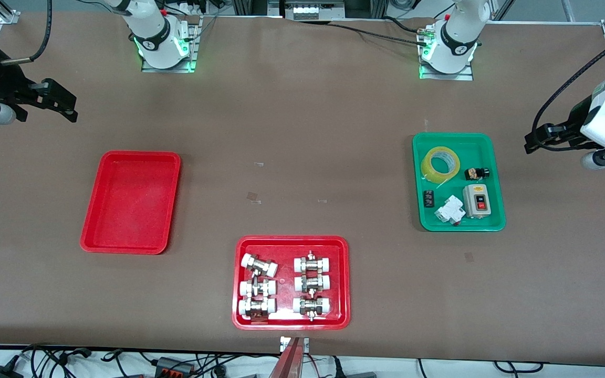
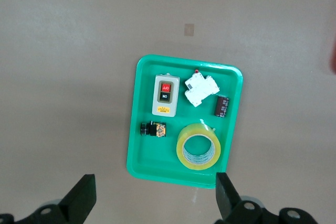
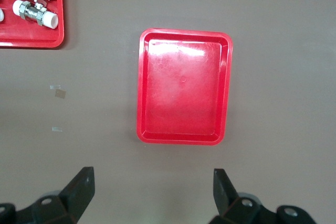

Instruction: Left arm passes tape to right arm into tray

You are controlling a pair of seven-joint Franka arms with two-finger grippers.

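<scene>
**A:** Here's the table. The tape (image 1: 440, 165) lies flat in the green tray (image 1: 496, 181) toward the left arm's end, tucked in the tray's corner at about eleven o'clock in the front view.

**B:** Sharing that tray are a small black knob part (image 1: 477, 172) just beside the roll, a grey switch box (image 1: 477, 200) with a red and a black button nearer the front camera, a white breaker (image 1: 449, 209) next to it and a little black cylinder (image 1: 428, 198) along the rim.

**A:** And the left gripper (image 1: 536, 137)? It hangs in the air at the three o'clock edge of the front view, over bare table beside the green tray, fingers spread wide with nothing between them. Its wrist camera looks straight down on the green tray.

**B:** The right gripper (image 1: 63, 104) sits up at around ten o'clock, over open table farther from the front camera than the red tray (image 1: 95, 220). Jaws parted, empty too.

**A:** That red tray shows a bare, plain floor, clear in the right wrist view (image 3: 143, 87).

**B:** Down at six o'clock, close to the front camera, the second red tray (image 1: 238, 283) carries six white-capped metal fittings (image 1: 258, 265) in two columns. Both arms are well apart from everything.
</scene>
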